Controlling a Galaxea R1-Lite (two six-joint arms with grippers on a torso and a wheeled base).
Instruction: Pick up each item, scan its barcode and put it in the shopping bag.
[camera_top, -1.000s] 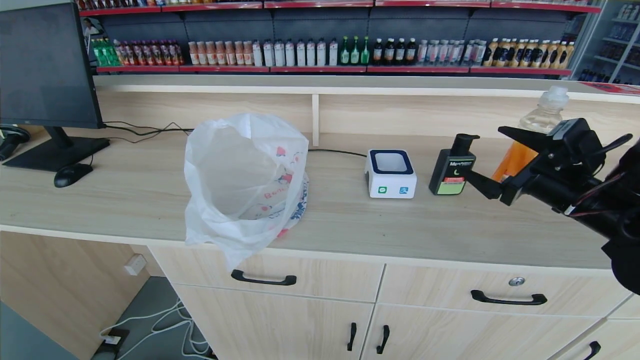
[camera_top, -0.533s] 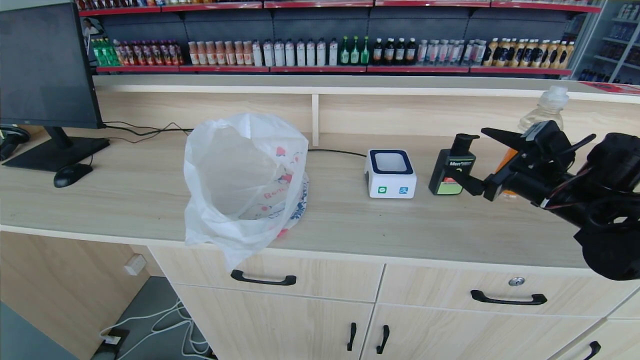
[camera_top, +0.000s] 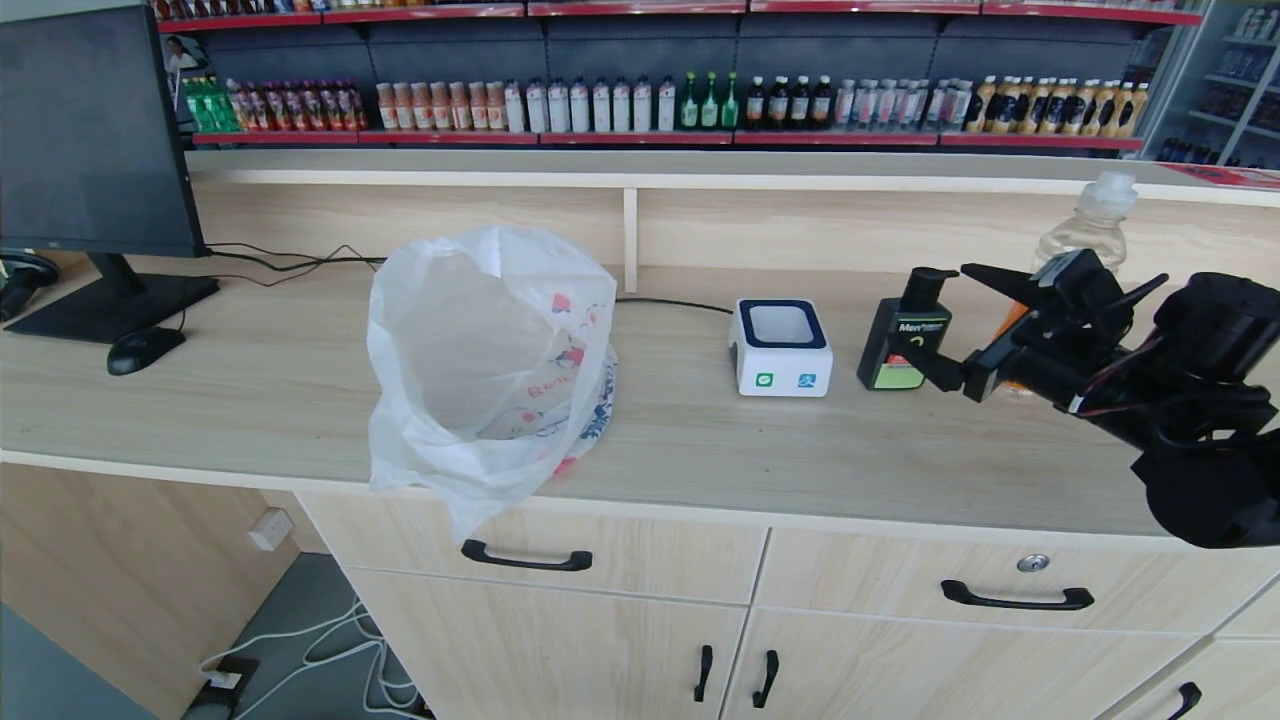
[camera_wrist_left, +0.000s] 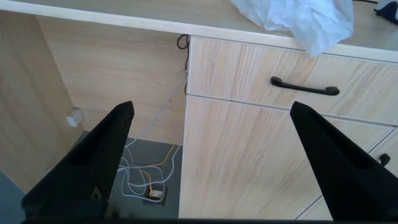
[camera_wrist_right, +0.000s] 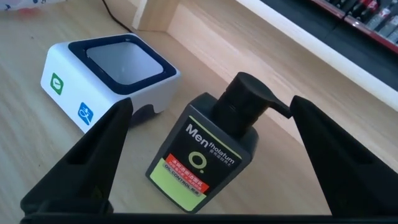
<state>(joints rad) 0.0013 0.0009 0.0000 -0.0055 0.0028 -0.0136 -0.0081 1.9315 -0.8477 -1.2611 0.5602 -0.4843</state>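
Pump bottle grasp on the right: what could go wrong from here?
The open right gripper frames the pump bottle near its protruding nozzle; a finger could catch it and tip the bottle toward the scanner close beside it.
The orange drink bottle stands right behind that gripper; a swing could knock it over.

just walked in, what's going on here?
Checkout task. The right gripper is at the pump bottle, jaws open on either side of it and not gripping. The bottle stands on the counter beside the scanner. The bag stands open farther left. A drink bottle stands behind the right arm. The left gripper hangs open before the cabinet, holding nothing.
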